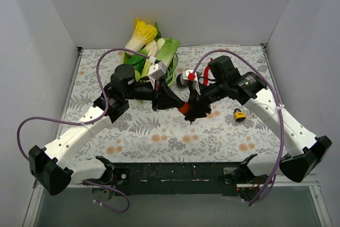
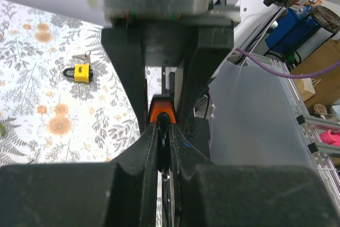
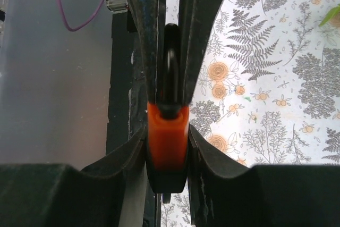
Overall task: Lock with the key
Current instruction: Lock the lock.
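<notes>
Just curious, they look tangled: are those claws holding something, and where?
An orange padlock: right gripper clamps its body, left gripper pinches its dark shackle.

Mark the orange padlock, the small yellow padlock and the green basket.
Orange padlock (image 3: pixel 167 142): right wrist view, body.
Small yellow padlock (image 1: pixel 239 114): top external view, body.
Green basket (image 1: pixel 173 69): top external view, right wall.
</notes>
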### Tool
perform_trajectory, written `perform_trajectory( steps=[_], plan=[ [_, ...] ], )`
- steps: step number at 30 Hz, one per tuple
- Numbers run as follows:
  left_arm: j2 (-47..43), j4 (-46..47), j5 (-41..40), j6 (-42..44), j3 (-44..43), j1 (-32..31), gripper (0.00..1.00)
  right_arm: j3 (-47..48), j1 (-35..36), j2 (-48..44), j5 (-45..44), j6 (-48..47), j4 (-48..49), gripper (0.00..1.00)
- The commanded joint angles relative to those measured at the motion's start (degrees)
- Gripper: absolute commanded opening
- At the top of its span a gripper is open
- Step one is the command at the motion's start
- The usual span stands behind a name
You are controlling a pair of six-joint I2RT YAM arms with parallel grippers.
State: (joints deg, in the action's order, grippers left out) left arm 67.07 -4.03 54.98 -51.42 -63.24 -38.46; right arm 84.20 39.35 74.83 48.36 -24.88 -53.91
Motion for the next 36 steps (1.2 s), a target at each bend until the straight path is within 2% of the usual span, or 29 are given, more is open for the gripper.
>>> perform_trajectory(
  steps=[1,6,15,21,24,25,28,32,36],
  plan=[
    [1.5,6.5,1.1,-2.5,1.5,-5.0,0.0,1.1,3.5,0.5,6.5,0.5,18.5,0.01],
    [-0.2,1.8,0.0,-0.9,2.7,-5.0,0.0,0.7,3.3,-0.3,5.1,0.7,18.8,0.01],
    [-3.0,-5.4,1.7,2.7,1.3,3.1,0.0,-1.9,-0.1,-3.2,2.5,-4.6,11.5,0.01],
    [-4.2,-3.5,1.4,-1.6,1.4,5.2,0.0,-2.0,-2.5,-3.9,1.9,-4.1,9.4,0.02],
    [-4.5,1.9,0.6,-5.3,2.1,6.4,0.0,-2.6,-3.1,-4.2,2.2,-2.6,10.0,0.29],
    [-4.4,2.9,0.7,-6.4,2.1,6.8,0.0,-3.0,-3.3,-4.3,2.4,-2.2,10.3,0.47],
    [-4.0,6.8,0.6,-10.3,1.7,8.6,0.0,-3.9,-3.7,-5.0,1.8,-1.0,11.7,0.68],
    [-3.3,10.0,1.3,-14.1,0.9,9.6,0.0,-5.7,-3.8,-5.5,1.6,-0.7,12.9,0.72],
    [-3.3,13.3,2.2,-16.8,1.3,9.9,0.0,-8.3,-3.8,-6.2,2.9,2.6,19.2,0.77]
  ],
)
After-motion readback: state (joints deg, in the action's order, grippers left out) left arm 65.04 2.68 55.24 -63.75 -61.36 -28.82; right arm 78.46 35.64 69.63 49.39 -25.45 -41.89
